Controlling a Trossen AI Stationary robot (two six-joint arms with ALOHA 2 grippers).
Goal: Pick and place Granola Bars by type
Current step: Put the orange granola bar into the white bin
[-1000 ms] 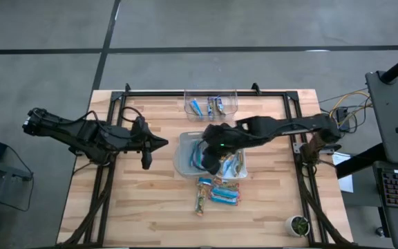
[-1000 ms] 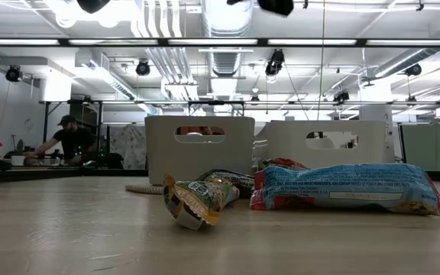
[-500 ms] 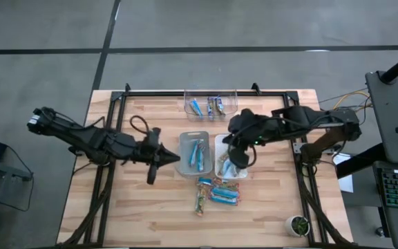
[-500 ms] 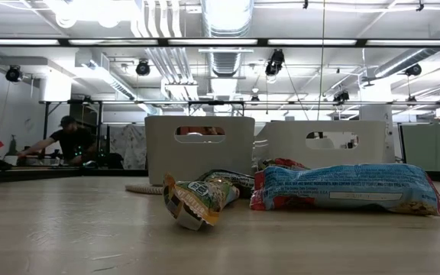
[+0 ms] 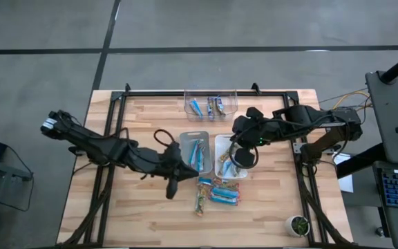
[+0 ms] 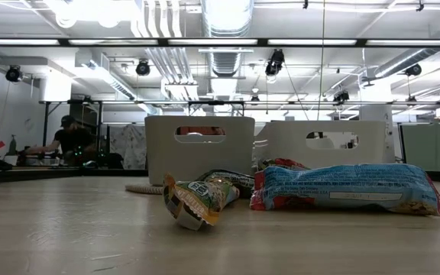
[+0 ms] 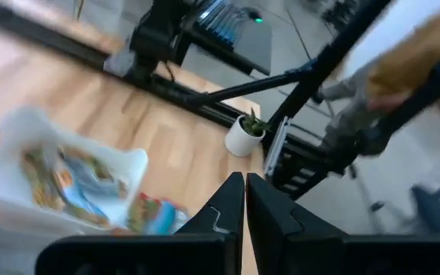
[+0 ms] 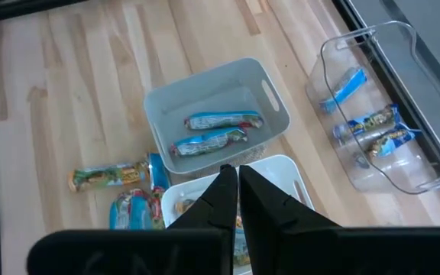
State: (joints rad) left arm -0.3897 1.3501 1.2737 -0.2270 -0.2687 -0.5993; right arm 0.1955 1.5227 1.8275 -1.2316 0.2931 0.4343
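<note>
Over the white bin (image 5: 221, 146): your right gripper (image 5: 241, 159) is clenched, empty.
Left gripper (image 5: 172, 189), also clenched empty, hangs beside the loose bars (image 5: 218, 194) below that bin; you'll need open jaws before picking.

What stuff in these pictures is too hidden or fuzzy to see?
- White bin: high view, the right hand covers part of it, so its bars cannot be counted.
- Bins' insides: low view, the grey bin and white bin show only their walls.
- Bar labels: left wrist view is blurred; bars are smears.
- Clear bin: high view, its bars' labels are too small to read.
</note>
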